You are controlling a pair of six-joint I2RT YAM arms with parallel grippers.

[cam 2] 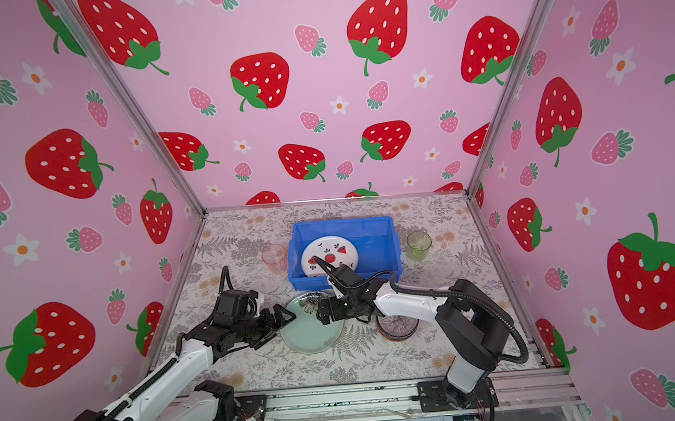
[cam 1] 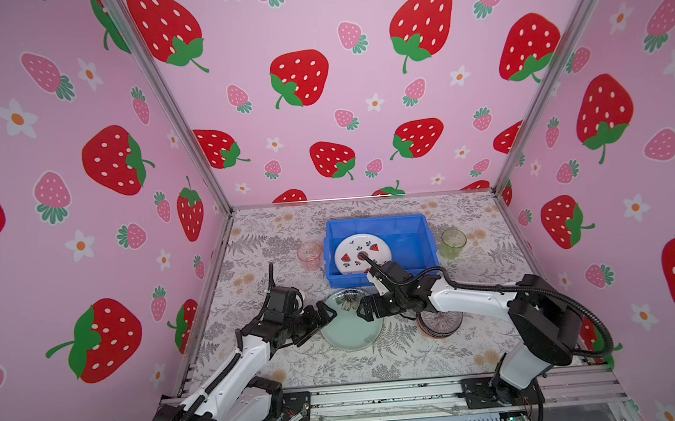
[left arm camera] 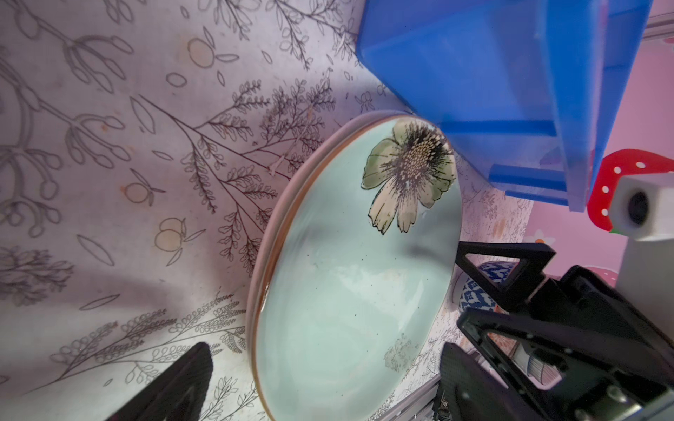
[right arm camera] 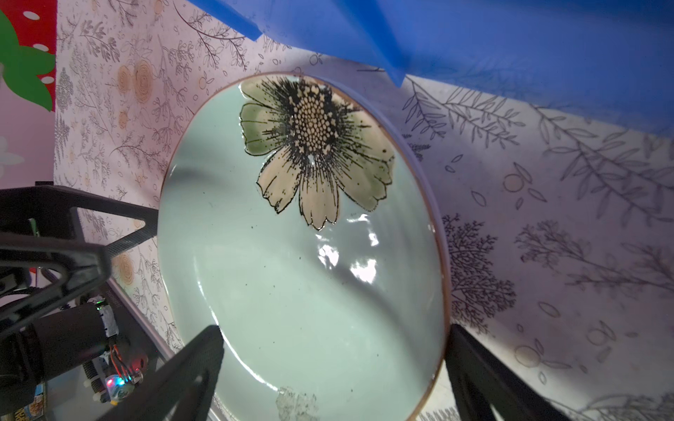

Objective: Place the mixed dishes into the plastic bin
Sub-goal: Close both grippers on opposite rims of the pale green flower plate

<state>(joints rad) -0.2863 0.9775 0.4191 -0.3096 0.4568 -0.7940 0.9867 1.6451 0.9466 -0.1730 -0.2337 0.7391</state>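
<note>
The blue plastic bin (cam 1: 377, 221) (cam 2: 343, 222) stands at the back centre with the watermelon-print plate (cam 1: 361, 252) inside. In front of it the pale green flowered plate (cam 1: 348, 330) (cam 2: 310, 337) lies on the table. My left gripper (cam 1: 327, 316) (left arm camera: 326, 355) is open at the plate's left edge. My right gripper (cam 1: 366, 309) (right arm camera: 335, 331) is open at its right edge, its fingers straddling the rim. Neither holds anything. A pink tumbler (cam 1: 310, 256) stands left of the bin and a green tumbler (cam 1: 453, 243) right of it. Stacked bowls (cam 1: 441, 326) sit partly hidden under the right arm.
The bin wall (left arm camera: 474, 73) (right arm camera: 474, 36) rises just behind the green plate. Pink strawberry walls close in the table on three sides. A metal rail (cam 1: 381, 395) runs along the front edge. A blue patterned bowl (left arm camera: 477, 291) shows behind the right gripper's fingers.
</note>
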